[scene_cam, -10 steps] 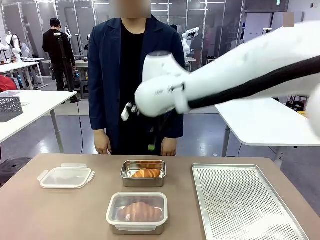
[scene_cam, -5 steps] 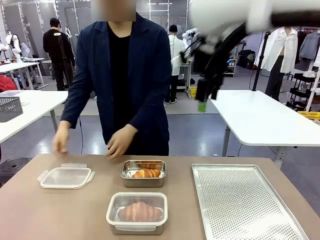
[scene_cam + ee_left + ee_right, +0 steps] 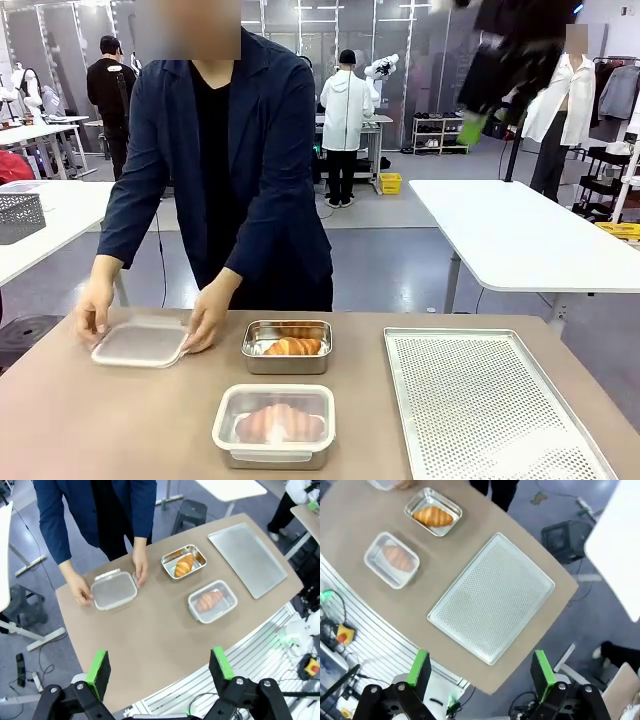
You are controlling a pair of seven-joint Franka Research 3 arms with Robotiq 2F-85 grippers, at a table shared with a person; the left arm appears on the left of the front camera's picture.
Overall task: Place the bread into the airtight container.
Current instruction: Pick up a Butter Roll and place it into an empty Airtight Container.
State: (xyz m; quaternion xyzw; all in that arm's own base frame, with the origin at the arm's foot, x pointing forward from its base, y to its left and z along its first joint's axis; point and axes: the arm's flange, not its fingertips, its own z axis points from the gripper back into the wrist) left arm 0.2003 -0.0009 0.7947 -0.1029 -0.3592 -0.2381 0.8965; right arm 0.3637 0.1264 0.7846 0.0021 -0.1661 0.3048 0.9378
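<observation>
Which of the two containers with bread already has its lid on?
The nearer container, closest to the robot, wears a clear lid; the far container sits open.

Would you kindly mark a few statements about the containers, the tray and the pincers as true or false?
1. The near container has its lid on over a croissant. True.
2. The open steel container is empty. False: a croissant lies in it.
3. The person's hands are on the loose lid. True.
4. A croissant lies on the perforated tray. False: the tray is bare.
5. The left pincer is shut. False: its jaws stand wide apart, high above the table.
</observation>
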